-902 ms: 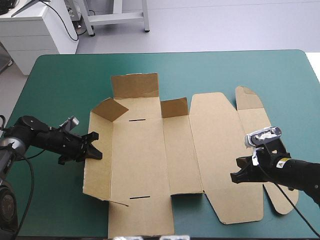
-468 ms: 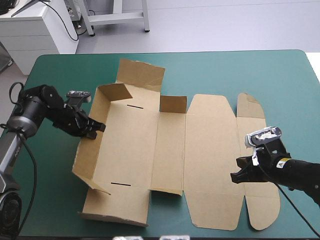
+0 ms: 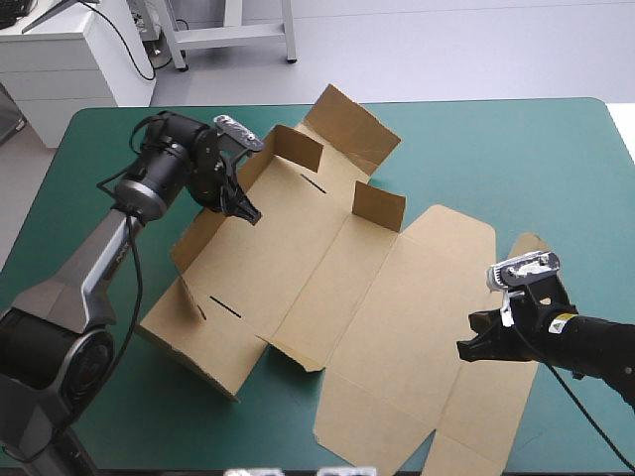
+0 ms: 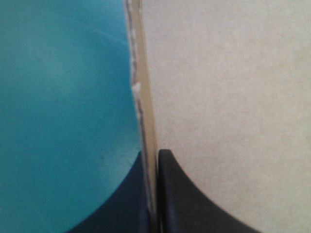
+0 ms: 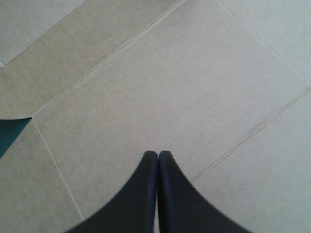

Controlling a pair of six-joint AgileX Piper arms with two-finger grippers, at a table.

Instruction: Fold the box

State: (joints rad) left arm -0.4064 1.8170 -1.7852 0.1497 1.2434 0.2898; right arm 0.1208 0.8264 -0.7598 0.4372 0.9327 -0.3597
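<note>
The brown box [image 3: 337, 288] lies as a cut sheet, turned slantwise across the teal-green table [image 3: 556, 169]. Its left end has walls and flaps raised, and the lid panels lie flat toward the near right. My left gripper [image 3: 244, 210] is at the far left, shut on the raised left wall. In the left wrist view the board's edge [image 4: 146, 111] runs between its two black fingers [image 4: 167, 194], with board [image 4: 233, 97] on one side and cover [image 4: 63, 97] on the other. My right gripper [image 3: 465, 349] is shut and hangs over the flat lid panel [image 5: 146, 87]. Its fingertips [image 5: 158, 154] meet with nothing between them.
The sheet's near-right corner [image 3: 437, 461] reaches the table's front edge. A raised far flap [image 3: 352, 124] stands close to the table's far edge. A lid flap [image 3: 526, 248] sticks out just beyond my right gripper.
My left gripper has swung from the table's left side toward the far edge, still on the wall. The whole box has turned clockwise with it. The right arm has not moved.
</note>
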